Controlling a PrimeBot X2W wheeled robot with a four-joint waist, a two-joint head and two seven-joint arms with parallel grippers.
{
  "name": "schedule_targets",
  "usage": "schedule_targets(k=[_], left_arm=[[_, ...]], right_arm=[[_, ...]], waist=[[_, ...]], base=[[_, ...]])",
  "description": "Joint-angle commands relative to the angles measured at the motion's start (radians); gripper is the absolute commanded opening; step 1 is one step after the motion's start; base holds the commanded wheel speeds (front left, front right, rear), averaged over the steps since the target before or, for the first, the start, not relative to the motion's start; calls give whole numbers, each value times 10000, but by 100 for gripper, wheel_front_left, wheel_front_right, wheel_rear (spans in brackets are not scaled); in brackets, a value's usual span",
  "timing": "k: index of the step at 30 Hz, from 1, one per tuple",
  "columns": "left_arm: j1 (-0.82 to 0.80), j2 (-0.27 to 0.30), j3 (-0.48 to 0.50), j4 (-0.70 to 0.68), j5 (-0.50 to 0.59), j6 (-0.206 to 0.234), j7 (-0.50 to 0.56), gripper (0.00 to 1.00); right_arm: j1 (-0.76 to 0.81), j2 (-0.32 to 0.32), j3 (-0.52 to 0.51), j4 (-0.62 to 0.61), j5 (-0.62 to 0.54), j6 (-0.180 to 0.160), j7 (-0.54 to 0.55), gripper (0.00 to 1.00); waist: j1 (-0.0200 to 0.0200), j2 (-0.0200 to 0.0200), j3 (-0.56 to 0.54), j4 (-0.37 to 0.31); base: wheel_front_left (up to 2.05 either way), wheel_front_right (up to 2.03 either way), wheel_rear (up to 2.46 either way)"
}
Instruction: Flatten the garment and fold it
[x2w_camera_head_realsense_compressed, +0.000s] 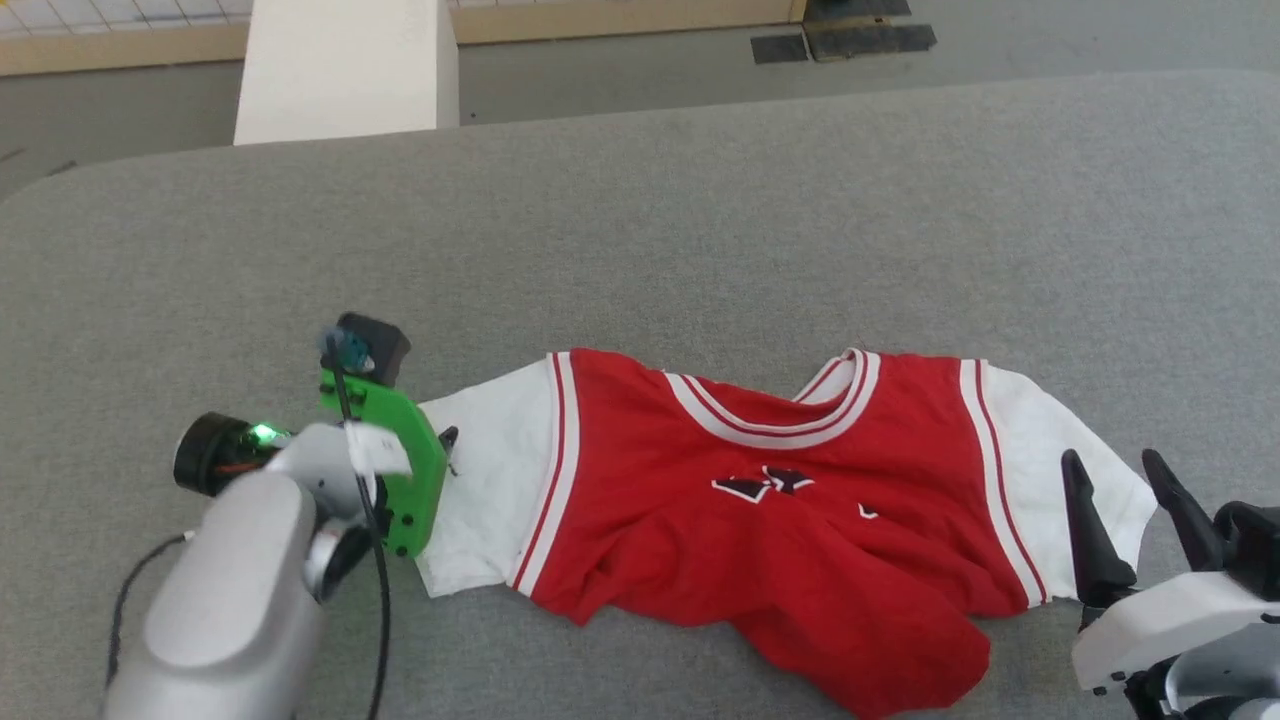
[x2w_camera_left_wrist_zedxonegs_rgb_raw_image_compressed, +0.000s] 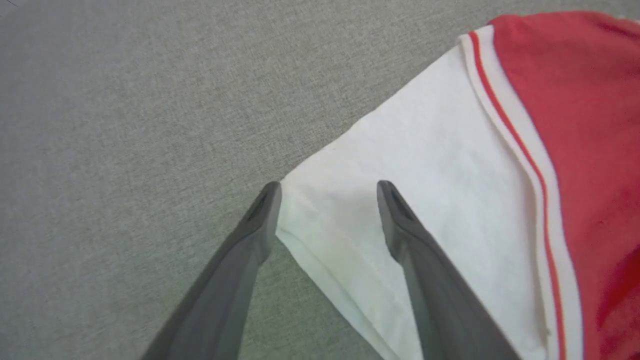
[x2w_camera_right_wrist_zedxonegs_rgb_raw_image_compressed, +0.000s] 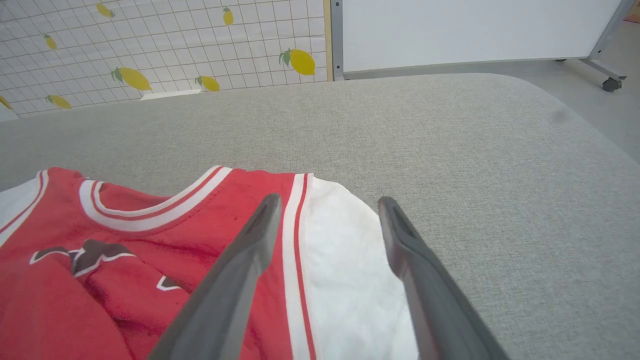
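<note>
My left gripper (x2w_camera_left_wrist_zedxonegs_rgb_raw_image_compressed: 327, 186): fingers spread wide, pitched down, pointing right. Forearm (x2w_camera_head_realsense_compressed: 235, 590) lies at near left. My right gripper (x2w_camera_head_realsense_compressed: 1110, 462): fingers spread too, parked near right, tips pointing far.

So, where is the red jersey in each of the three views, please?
Head view: the garment lies across the lower middle.
Left wrist view: right side, a white sleeve corner between the left gripper's open jaws.
Right wrist view: lower left, behind the right gripper.
Shared landmark: the grey cloth surface.
</note>
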Motion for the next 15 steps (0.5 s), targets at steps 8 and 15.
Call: schedule_targets(k=[8,15], left_arm=[[-1113,1246,-734,247,-1739,-38,2406,100],[-1270,1256,-1116,808,-1982,-39,2378,100]], right_arm=[[-291,183,264,243,-283,-17,-195,100],[-414,234,361,384,-331,-17,-283,100]], waist=[[-1,13,360,-303],[-1,13,556,-389]], base=[[0,0,0],[0,0,0]])
